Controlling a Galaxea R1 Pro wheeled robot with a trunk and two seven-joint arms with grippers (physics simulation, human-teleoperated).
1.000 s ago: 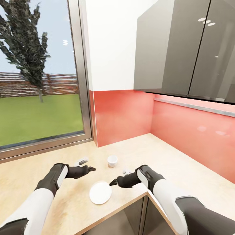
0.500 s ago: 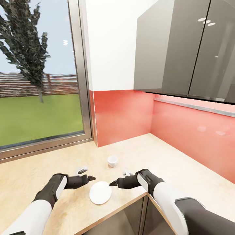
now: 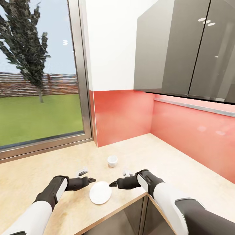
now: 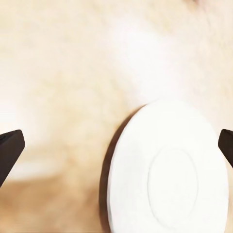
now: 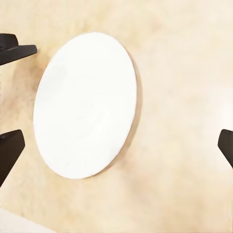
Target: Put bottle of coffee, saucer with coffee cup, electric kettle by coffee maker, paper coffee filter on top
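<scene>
Lying flat near the kitchen countertop's (image 3: 182,169) front edge, the saucer (image 3: 100,192) sits between the wide-open left gripper (image 3: 90,180) and wide-open right gripper (image 3: 112,184), with the coffee cup (image 3: 112,160) standing apart beyond them.

Recorded on the table (image 3: 182,169): one saucer (image 3: 100,192), one cup (image 3: 112,160). Two tools were present, left (image 3: 91,179) and right (image 3: 111,184). One window (image 3: 39,81); two cabinet doors (image 3: 173,49).
</scene>
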